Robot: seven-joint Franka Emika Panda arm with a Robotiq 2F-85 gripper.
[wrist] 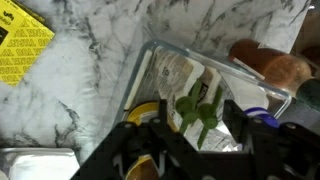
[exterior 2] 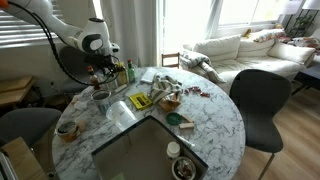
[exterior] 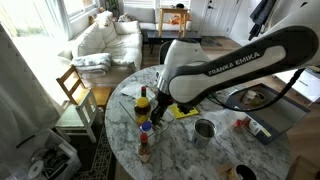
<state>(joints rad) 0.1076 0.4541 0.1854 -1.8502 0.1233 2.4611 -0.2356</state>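
Note:
My gripper (wrist: 196, 137) is open and points down over a cluster of bottles on the round marble table (exterior: 215, 155). In the wrist view a few small green scoop-like pieces lie over pale printed packaging in a clear tub between my two black fingers, with a gap on each side. A yellow lid (wrist: 148, 114) sits by the left finger and a blue cap (wrist: 262, 118) by the right. In both exterior views the gripper (exterior: 160, 106) (exterior 2: 108, 66) hangs beside the bottles (exterior: 143, 104) (exterior 2: 126, 72) near the table edge.
A yellow packet (exterior: 185, 112) (exterior 2: 140, 101) (wrist: 20, 45) and a metal cup (exterior: 204, 131) (exterior 2: 101, 97) lie close by. A red-capped bottle (exterior: 146, 146) stands at the front. A grey tray (exterior 2: 140, 145), bowls and snacks fill the table. Chairs (exterior 2: 256, 100) (exterior: 74, 90) surround it.

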